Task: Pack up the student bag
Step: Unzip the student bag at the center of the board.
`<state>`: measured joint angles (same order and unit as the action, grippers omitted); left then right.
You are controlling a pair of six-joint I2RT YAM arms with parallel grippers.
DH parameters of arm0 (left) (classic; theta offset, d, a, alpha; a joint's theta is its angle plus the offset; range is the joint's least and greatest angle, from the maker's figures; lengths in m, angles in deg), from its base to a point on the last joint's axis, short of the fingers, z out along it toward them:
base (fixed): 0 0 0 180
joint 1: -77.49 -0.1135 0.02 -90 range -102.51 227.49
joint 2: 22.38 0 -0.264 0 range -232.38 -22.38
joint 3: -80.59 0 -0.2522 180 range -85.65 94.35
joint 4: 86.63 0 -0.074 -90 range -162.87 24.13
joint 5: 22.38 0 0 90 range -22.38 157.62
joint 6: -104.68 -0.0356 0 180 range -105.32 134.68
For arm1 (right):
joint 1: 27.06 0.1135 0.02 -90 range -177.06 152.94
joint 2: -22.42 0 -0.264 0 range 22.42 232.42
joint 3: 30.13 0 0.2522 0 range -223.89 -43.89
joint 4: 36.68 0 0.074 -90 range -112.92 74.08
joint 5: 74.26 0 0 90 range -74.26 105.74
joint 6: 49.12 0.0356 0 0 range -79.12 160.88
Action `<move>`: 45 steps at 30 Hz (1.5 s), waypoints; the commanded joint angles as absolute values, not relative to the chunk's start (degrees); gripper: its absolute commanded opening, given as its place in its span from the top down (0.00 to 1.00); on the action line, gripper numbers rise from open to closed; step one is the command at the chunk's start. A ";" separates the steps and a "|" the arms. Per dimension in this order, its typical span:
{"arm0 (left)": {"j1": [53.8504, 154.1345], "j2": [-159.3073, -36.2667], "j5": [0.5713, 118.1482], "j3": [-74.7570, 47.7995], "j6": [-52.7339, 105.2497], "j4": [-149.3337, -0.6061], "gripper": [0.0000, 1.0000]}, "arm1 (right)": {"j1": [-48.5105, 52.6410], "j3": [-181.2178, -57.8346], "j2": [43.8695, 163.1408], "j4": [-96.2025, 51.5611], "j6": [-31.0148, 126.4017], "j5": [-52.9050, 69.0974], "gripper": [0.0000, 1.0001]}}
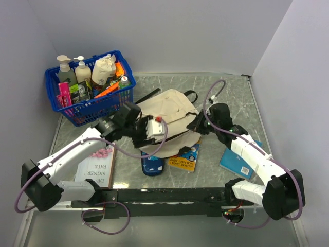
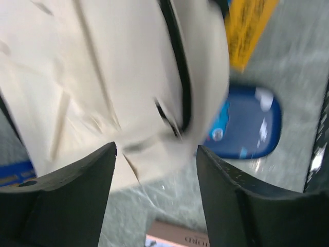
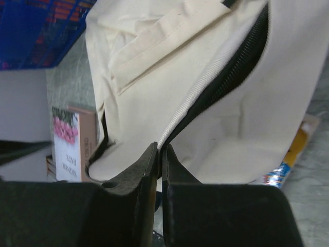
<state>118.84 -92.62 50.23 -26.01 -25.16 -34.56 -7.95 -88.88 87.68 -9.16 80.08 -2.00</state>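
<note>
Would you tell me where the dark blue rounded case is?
In the top view the dark blue case lies at the near edge of the cream fabric backpack, between the flowered book (left) and the yellow paperback (right).

Soft, even overhead light fills the sharp top view, with faint shadows and a dull sheen on the grey marbled tabletop (image 1: 231, 92), while motion blur smears the cream-beige fabric backpack (image 2: 103, 77) in the left wrist view; the right wrist view is crisper.
</note>
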 commanded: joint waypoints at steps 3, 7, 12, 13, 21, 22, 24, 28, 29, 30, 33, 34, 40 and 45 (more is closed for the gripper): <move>119.94 -98.31 42.92 -10.69 -13.29 -33.30 0.31 | -1.14 -91.52 84.92 -10.79 81.66 0.62 1.00; 122.83 -102.78 43.10 -10.15 -8.26 -39.11 0.29 | 0.18 -92.67 83.16 -9.82 81.75 0.97 1.00; 126.01 -106.22 44.85 -12.34 -6.94 -42.88 0.28 | 0.97 -92.94 81.40 -9.82 81.66 1.15 1.00; 126.53 -107.19 45.81 -13.04 -6.86 -43.59 0.28 | 0.89 -92.76 80.88 -10.08 81.57 1.15 1.00; 126.45 -109.74 54.87 -12.44 -7.38 -48.52 0.30 | 1.68 -91.71 80.17 -10.08 80.96 0.62 1.00; 126.45 -110.18 54.62 -11.83 -7.73 -48.17 0.30 | 1.50 -91.53 79.99 -9.82 80.70 0.71 1.00; 126.10 -110.36 51.47 -11.12 -8.00 -46.07 0.31 | 1.77 -91.09 79.73 -9.47 80.17 1.06 1.00; 125.66 -111.32 43.03 -8.49 -7.82 -40.71 0.31 | 1.77 -89.68 78.68 -9.21 79.90 1.50 1.00; 125.57 -111.59 40.84 -7.96 -8.08 -37.83 0.32 | 1.77 -89.42 78.67 -9.21 79.90 1.50 1.00; 125.48 -111.85 38.64 -7.60 -9.13 -36.23 0.32 | 1.68 -89.33 78.67 -9.21 79.73 1.59 1.00; 125.57 -113.17 29.05 -5.41 -12.30 -28.86 0.32 | 1.77 -89.33 78.76 -9.12 79.64 1.59 1.00; 125.40 -113.87 28.69 -4.71 -11.96 -28.49 0.34 | 1.77 -89.24 78.68 -9.12 79.64 1.67 1.00; 123.21 -113.96 33.17 -5.93 -11.69 -31.90 0.47 | 2.38 -89.07 78.67 -9.03 79.46 2.20 1.00; 121.00 -114.84 32.82 -3.12 -11.25 -31.82 0.49 | 3.35 -88.01 78.24 -9.29 79.55 2.99 1.00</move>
<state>122.49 -114.28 34.45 -6.51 -11.34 -31.37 2.30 -88.43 80.64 -6.56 79.82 2.70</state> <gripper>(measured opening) 0.520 0.106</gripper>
